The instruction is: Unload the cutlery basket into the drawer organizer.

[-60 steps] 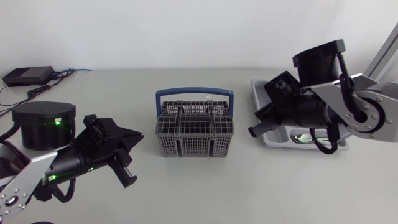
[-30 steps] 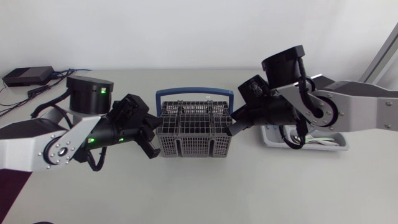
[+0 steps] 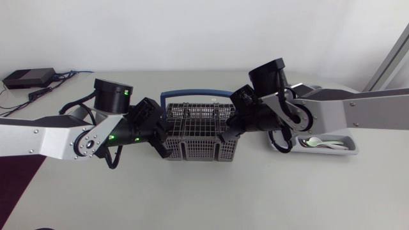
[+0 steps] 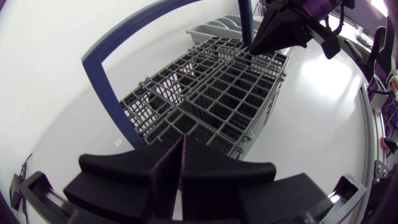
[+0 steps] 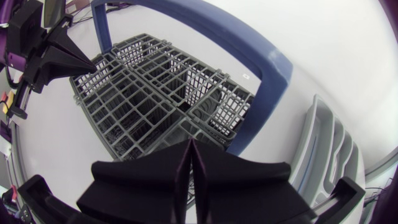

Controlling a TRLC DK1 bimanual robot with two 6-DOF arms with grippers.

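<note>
Basket: the grey plastic mesh cutlery basket (image 3: 199,131) with its arched blue handle (image 3: 199,94) sits mid-tabletop (image 3: 204,198), long axis running from left edge to right edge.
Left gripper: the left gripper (image 3: 160,142) is right at the basket's left short end, wedge fingers pressed flat together, nothing between them.
Right gripper: the right gripper (image 3: 225,134) is at the opposite end, tips over the rim, fingers also closed tight and empty.
Organizer: the pale grey plastic drawer organizer (image 3: 348,148) is near the tabletop's right edge, partly under the right arm, with pale utensils (image 3: 314,142) in it.
Key relation: the basket lies between both grippers. Neither is clearly nearer, but the right arm is closer to the organizer.
Views: both wrist views look down into the compartments and I can make out no cutlery there. The head view cannot see inside.
</note>
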